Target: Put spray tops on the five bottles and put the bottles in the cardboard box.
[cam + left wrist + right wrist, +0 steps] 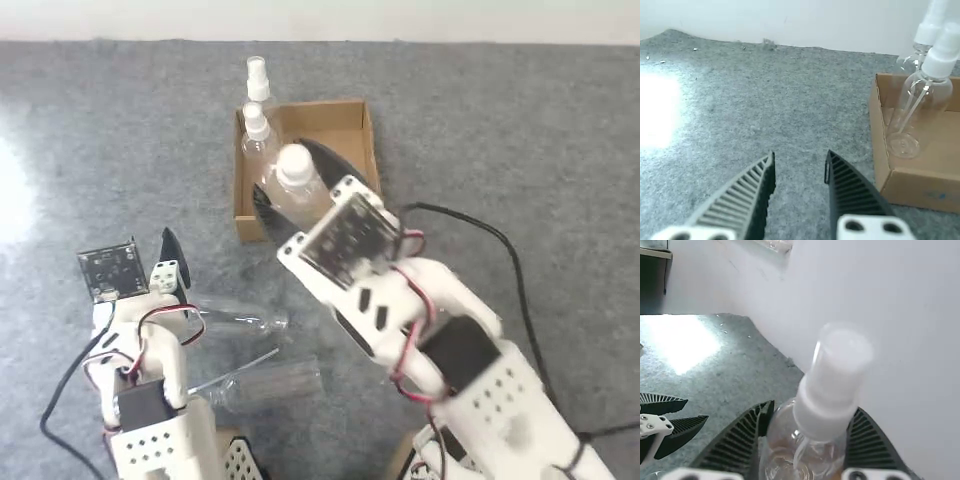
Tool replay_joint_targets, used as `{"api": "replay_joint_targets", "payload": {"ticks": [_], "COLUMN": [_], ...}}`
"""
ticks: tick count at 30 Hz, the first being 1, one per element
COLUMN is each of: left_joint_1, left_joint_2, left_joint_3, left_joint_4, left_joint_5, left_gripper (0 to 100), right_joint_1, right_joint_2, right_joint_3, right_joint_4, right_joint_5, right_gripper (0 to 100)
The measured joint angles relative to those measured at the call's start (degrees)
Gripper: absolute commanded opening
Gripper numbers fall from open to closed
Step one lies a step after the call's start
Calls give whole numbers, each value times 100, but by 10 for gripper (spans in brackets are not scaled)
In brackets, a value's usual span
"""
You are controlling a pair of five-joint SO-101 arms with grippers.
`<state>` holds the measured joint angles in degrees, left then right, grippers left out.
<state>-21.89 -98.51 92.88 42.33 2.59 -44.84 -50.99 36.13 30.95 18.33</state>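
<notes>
The cardboard box (355, 130) lies open at the middle back of the grey mat. One clear bottle with a white spray top (257, 132) stands in its left side, and another (258, 78) stands at its far left corner. My right gripper (290, 185) is shut on a third spray-topped bottle (297, 178), held upright over the box; its clear body sits between the jaws. My left gripper (800, 162) stands open and empty low over the mat, left of the box (880, 150). Two clear bottles (240, 320) (268, 385) lie on the mat in front.
Black cables (510, 270) trail on the mat right of the right arm. The mat to the left and right of the box is bare. A white wall (790, 20) runs behind the table. The left gripper's fingers (670, 422) also appear in the right wrist view.
</notes>
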Motion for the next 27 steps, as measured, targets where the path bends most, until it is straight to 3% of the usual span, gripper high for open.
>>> {"api": "replay_joint_targets", "payload": {"ticks": [13,27], "left_joint_1": [0,0], "left_joint_2": [0,0], "left_joint_3": [0,0], "left_joint_4": [0,0], "left_joint_5": [0,0], "left_gripper": [152,152], "right_joint_1": [9,492], "right_joint_2": [2057,3675], "right_joint_3": [0,0], "right_joint_4": [-1486,-2848], "right_joint_5": [0,0], "right_gripper": [101,101]}}
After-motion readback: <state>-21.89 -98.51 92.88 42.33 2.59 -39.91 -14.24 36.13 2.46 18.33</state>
